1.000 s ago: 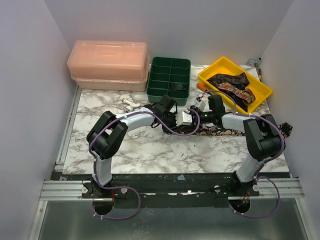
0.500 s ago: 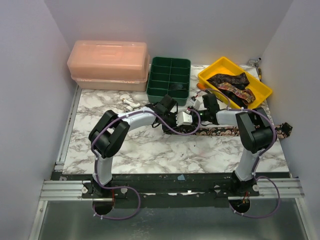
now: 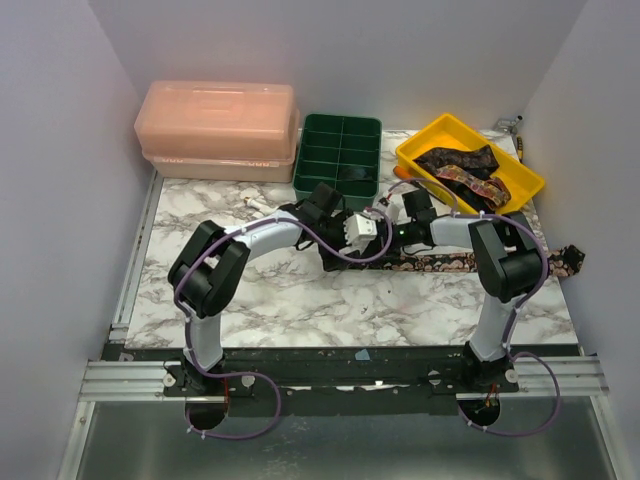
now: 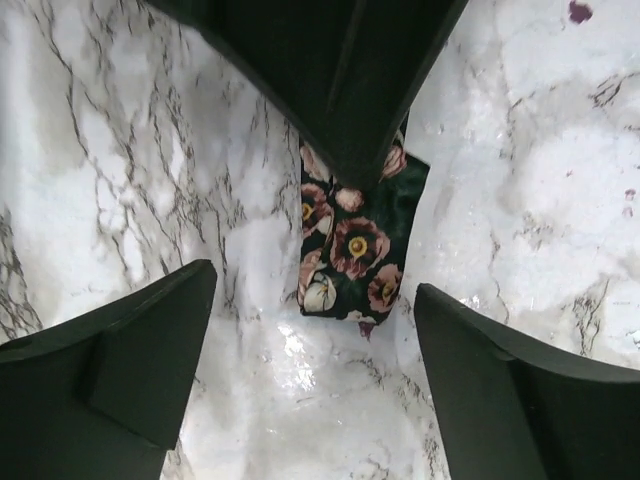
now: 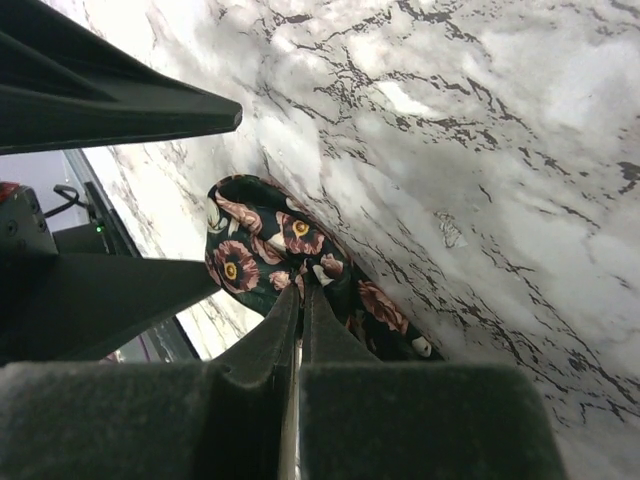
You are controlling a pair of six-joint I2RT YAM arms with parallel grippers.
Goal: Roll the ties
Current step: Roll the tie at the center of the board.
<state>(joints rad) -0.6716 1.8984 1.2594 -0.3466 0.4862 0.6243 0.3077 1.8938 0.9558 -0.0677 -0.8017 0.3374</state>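
Observation:
A dark floral tie [image 3: 450, 263] lies flat across the marble table, running right from the centre. In the right wrist view its near end [image 5: 262, 243] is pinched between my right gripper [image 5: 301, 290], which is shut on the fabric. My left gripper [image 4: 314, 285] stands open around that same tie end [image 4: 350, 245], one finger [image 4: 120, 360] on each side and neither touching it. From above, the left gripper [image 3: 350, 232] and right gripper [image 3: 386, 234] meet tip to tip in front of the green tray. More ties [image 3: 462, 170] lie in a heap in the yellow bin.
A green compartment tray [image 3: 338, 128] stands just behind the grippers. A pink lidded box [image 3: 218, 128] sits at the back left and a yellow bin [image 3: 420, 142] at the back right. Small white plastic pieces [image 3: 262, 206] lie behind the left arm. Grey walls close in both sides.
My left gripper has opened and let go of the tie end. My right gripper has moved down and shut on that end.

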